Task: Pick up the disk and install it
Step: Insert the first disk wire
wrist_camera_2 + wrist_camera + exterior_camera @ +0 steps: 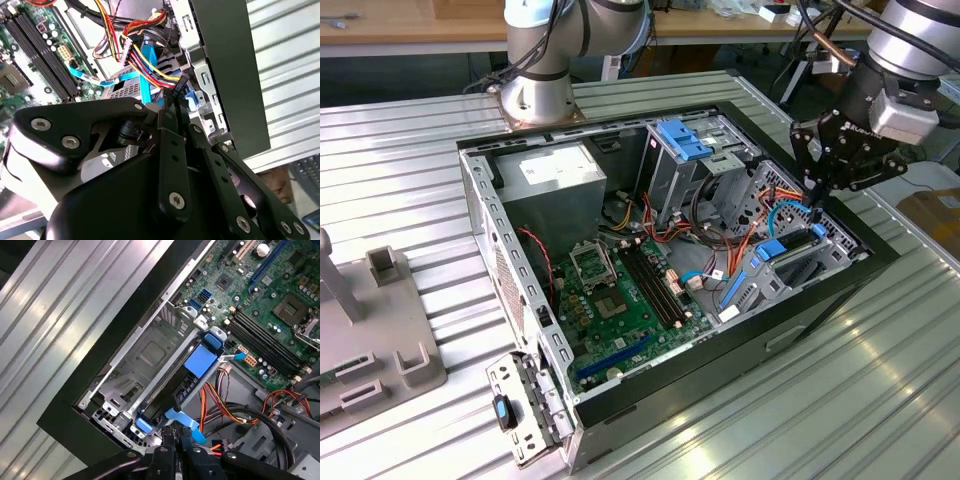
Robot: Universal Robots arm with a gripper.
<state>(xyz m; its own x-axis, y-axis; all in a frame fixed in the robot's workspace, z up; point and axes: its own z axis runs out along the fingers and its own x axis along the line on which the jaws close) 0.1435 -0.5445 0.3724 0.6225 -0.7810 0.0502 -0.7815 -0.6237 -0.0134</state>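
Note:
The disk (772, 262) stands on edge in the drive cage at the end of the open computer case (480, 215) on the exterior view's right. Its blue rail (202, 360) and dark side (183, 388) face the first wrist view. My gripper (817, 204) hangs just above the disk's far end, with the two black fingers (176, 102) nearly closed. In the first wrist view the gripper (174, 438) has its tips right by the light-blue cable. Whether they touch it I cannot tell.
A bundle of coloured cables (142, 55) runs close beside the fingers. The motherboard (620, 290) lies on the case floor, with a grey power supply (555, 170) and a blue latch (682, 138) behind. Another arm's base (535, 95) and a grey fixture (380, 320) stand outside the case.

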